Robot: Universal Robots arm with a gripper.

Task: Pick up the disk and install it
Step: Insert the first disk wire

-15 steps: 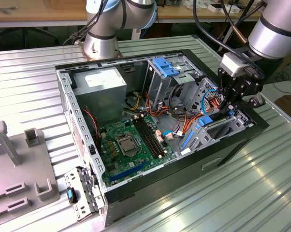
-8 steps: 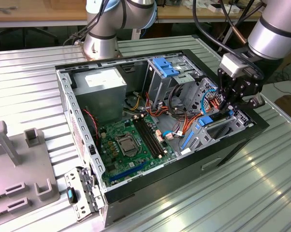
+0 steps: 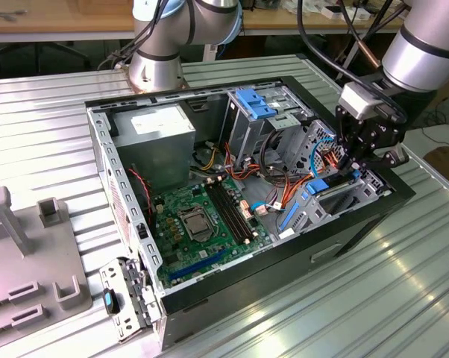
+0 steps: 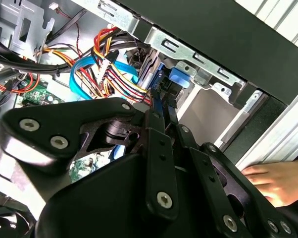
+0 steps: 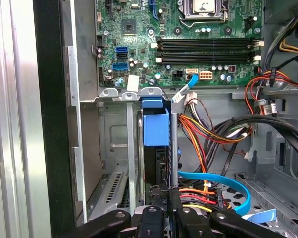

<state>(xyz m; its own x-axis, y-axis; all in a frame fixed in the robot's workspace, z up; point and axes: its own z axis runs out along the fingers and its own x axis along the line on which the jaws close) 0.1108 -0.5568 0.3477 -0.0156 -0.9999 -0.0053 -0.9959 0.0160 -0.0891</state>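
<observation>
Closest to the wrist cameras, the black linkage-fingered gripper [image 5: 165,208] has its fingers drawn nearly together on the rear edge of the disk [image 5: 156,148], a flat grey metal hard drive in a bright blue plastic carrier rail, which stands on edge in the grey sheet-metal drive bay [image 5: 120,163] at the front corner of the open black computer case [image 3: 359,216]. By the look of it the disk is already partly down its slot. I judge the drive stiff, fairly heavy for its size and sensitive to knocks, the plastic rail slightly springy; the narrow rear edges by the blue rail are the sound place to pinch it, clear of connectors. Just beside the gripper, a loose blue flat data cable [image 5: 228,183] and a bundle of red, orange and yellow power wires [image 5: 198,134] crowd the bay. Beyond them lies the green motherboard [image 5: 188,44]. In the second wrist view, a person's hand [image 4: 275,181] rests outside the case
</observation>
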